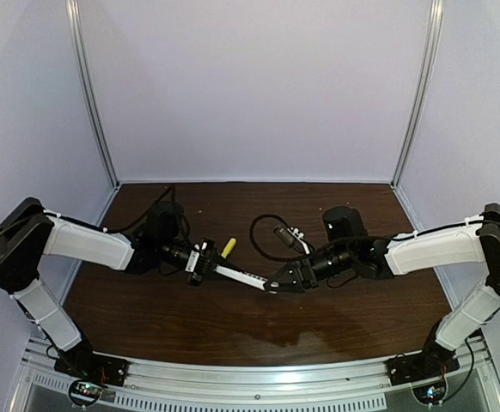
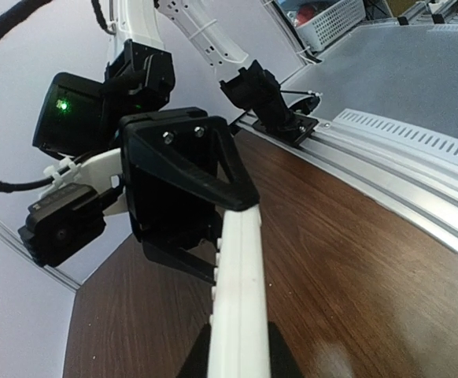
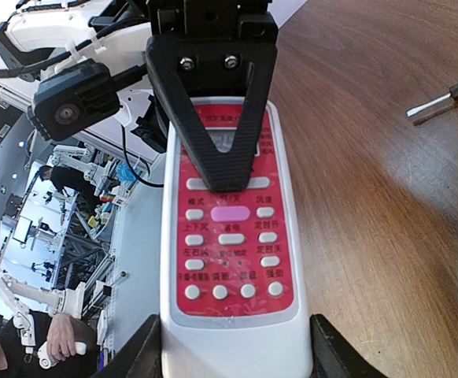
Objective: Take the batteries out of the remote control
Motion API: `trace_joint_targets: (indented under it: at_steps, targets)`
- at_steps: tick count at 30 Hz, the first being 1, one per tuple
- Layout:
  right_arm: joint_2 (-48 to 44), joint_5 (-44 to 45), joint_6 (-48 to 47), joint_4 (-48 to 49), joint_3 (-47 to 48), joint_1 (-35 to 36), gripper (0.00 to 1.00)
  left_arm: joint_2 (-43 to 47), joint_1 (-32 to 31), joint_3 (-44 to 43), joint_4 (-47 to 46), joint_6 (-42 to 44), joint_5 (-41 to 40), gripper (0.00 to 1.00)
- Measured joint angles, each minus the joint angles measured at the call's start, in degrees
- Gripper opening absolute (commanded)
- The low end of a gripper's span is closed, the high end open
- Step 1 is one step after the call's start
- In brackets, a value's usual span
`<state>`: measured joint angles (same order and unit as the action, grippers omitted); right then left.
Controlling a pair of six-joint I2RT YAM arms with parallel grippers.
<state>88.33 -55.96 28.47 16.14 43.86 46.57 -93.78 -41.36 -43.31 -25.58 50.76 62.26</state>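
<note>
Remote control [image 1: 243, 277]: held up off the desk [image 1: 190, 326], over its middle, with one end in each of my arms.
Left jaws: nearly closed, clamped on the remote's flat faces. The right wrist view shows one left finger [image 3: 213, 110] lying flat on the red buttons.
Right jaws: about half open and gripping across the remote's width, with a finger [image 3: 146, 354] against each long white edge.
Top view: shows the remote only as a thin white bar between my two wrists.
Right wrist view: the only one showing the red button face, its white rim and the rows of white keys.
Left wrist view: shows the remote edge-on, a ribbed white strip running to my right finger [image 2: 190, 157].
Screwdriver [image 1: 228, 247]: lies on the desk just beyond the remote, toward the far edge. Its yellow handle and bare blade show in the right wrist view.
</note>
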Motion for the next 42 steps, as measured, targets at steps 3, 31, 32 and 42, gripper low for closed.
trace_joint_targets:
  at_steps: [3,31,32,42]
  targets:
    - [0.2,-1.0,0.9,0.2,0.2,-0.2,0.46,0.0,0.0,-0.8,1.4,1.7,0.4,0.00]
    - [-13.0,21.0,-11.8,-12.5,3.8,-2.3,1.00,3.4,0.0,0.6,4.5,-19.7,-7.5,0.00]
    - [-14.2,22.3,-12.0,-12.5,3.6,-2.4,1.00,3.4,0.0,0.6,4.5,-21.2,-8.1,0.00]
    - [-20.6,38.2,-13.1,-10.6,-1.9,-2.4,1.00,5.0,0.0,-0.9,4.7,-36.4,-15.3,0.00]
